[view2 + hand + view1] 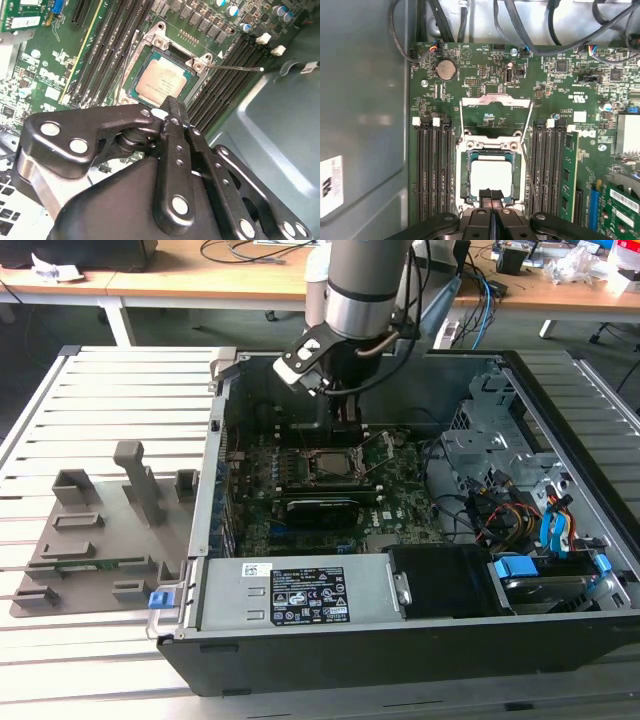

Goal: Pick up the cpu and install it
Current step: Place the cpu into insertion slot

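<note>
First wrist view: hand (490, 194) narrow and empty, straight down over the cpu (491, 172) in its socket (464, 175)

Exterior view looked down from far onto computer case (400, 660), desks (200, 280) at 12 o'clock. Both wrist views looked close onto cpu (161, 82) (491, 175) (333, 464), shared by all three.

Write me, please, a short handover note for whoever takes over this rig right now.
Hand: shut, holding nothing, poised close over one edge of the cpu; whether it touches cannot be told.
Cpu: lies flat in the motherboard socket, inside the open computer case.
Done: the cpu is placed in the socket.
Left: the metal frame stands flipped open, not closed over the cpu.
</note>
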`<state>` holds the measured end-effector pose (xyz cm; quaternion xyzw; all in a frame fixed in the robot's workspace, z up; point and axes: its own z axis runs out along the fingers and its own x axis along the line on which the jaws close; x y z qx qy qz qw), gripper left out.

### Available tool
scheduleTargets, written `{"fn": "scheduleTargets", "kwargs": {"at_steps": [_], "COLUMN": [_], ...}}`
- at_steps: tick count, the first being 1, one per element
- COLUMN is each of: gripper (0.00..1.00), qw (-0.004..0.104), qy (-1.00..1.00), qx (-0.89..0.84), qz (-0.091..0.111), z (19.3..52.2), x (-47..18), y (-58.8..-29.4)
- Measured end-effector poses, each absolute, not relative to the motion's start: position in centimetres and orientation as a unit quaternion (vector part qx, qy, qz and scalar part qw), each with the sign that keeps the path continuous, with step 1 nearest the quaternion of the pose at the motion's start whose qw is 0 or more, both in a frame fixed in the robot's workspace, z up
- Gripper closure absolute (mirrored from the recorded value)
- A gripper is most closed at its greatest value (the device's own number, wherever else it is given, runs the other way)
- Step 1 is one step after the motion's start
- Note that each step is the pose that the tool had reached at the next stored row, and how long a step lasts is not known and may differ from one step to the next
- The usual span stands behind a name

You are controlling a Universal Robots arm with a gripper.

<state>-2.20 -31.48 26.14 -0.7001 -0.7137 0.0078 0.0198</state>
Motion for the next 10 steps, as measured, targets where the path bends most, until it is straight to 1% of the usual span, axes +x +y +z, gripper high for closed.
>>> {"fn": "scheduleTargets", "kwargs": {"at_steps": [3,10], "gripper": [0.89,0.89], "qw": [0.020,0.021], "qy": [-0.714,-0.714], "qx": [-0.700,-0.700], "qz": [0.008,0.007], "z": [27.8,29.8], "x": [-2.2,-2.2], "y": [-31.5,-31.5]}}
